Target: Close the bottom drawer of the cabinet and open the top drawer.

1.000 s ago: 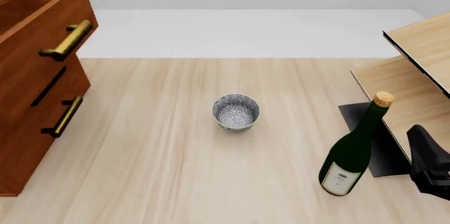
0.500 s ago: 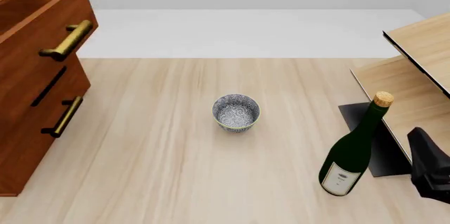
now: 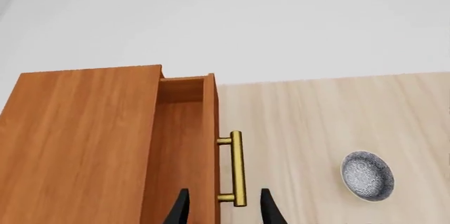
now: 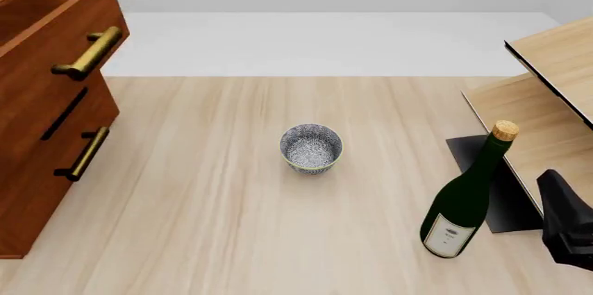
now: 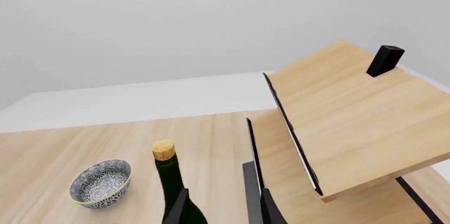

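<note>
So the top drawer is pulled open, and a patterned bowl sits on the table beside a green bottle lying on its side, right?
Not quite. The top drawer is open and the bowl sits on the table, but the front view shows the green bottle standing upright, cork on top.

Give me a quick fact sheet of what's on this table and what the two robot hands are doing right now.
cabinet: reddish-brown, at the table's left edge
top drawer: pulled out, brass handle free
bottom drawer: closed
bowl: patterned, mid-table, upright
bottle: dark green, corked, standing at right
shelf unit: pale wood, far right
left hand: fingers apart, above the cabinet, not gripping
right hand: open, near the bottle, holding nothing
</note>
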Motion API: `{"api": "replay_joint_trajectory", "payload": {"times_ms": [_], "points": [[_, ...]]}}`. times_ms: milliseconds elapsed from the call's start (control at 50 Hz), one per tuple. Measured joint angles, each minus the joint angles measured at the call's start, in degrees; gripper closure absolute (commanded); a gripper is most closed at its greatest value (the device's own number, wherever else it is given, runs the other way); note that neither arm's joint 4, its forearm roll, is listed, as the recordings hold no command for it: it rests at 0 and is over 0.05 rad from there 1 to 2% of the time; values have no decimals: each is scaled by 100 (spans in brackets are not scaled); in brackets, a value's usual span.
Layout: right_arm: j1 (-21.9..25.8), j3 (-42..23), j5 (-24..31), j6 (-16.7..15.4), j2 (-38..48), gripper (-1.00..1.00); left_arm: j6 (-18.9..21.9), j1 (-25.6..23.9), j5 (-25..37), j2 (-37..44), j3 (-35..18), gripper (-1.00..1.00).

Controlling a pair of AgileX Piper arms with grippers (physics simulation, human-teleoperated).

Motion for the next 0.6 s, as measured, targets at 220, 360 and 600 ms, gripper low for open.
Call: {"api": "replay_joint_trajectory", "payload": {"times_ms": [220, 360, 600], "points": [[5, 1, 0, -10, -3, -100, -257, 35, -156, -177, 438, -100], [4, 3, -15, -11, 11, -100, -440, 44, -266, -276, 708, -100], [2, 2, -39, -2, 40, -100, -774, 40, -459, -441, 1087, -100]]}}
